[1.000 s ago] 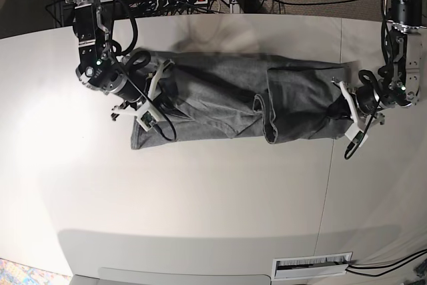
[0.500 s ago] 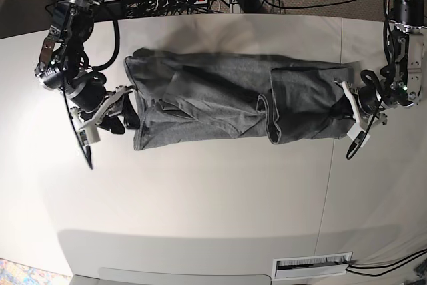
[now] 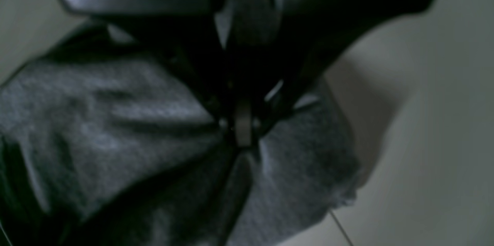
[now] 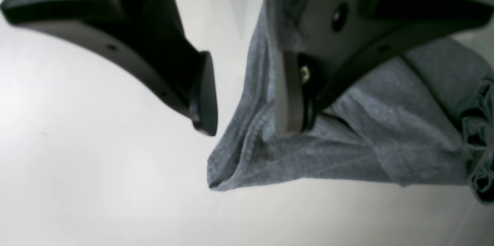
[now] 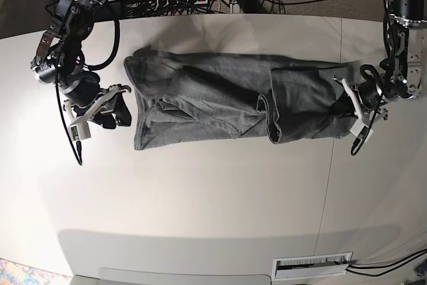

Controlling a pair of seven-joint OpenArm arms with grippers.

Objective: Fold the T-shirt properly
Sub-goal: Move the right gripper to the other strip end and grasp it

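We have one plain heather-grey, wrinkled cotton T-shirt point(image 5: 227, 101) stretched as a long band across the far half of the wide, pale table point(image 5: 200, 198), already folded in along its length, one flap doubled over near the middle. Two arms are on it, one at each end.

The left gripper point(image 5: 347, 108) is at the cloth's end on the base view's right. In its wrist view the dark fingers point(image 3: 241, 126) come together on a bunched ridge of grey fabric, so we read it as clenched on the T-shirt.

The right gripper point(image 5: 110, 108) sits just beside the other end. Its wrist view shows the fingers point(image 4: 202, 95) spread wide, released, with one pad above the cloth and the other standing over bare table. It grips nothing.

The risks, as we judge them: if the left arm lifts or drags now, only one end is held, and the band could skew or the doubled flap could slide open. If the right fingers close where they stand, they would catch only air rather than the whole stacked edge, so that end would stay unheld.

Count: one shirt, two grippers, one table.
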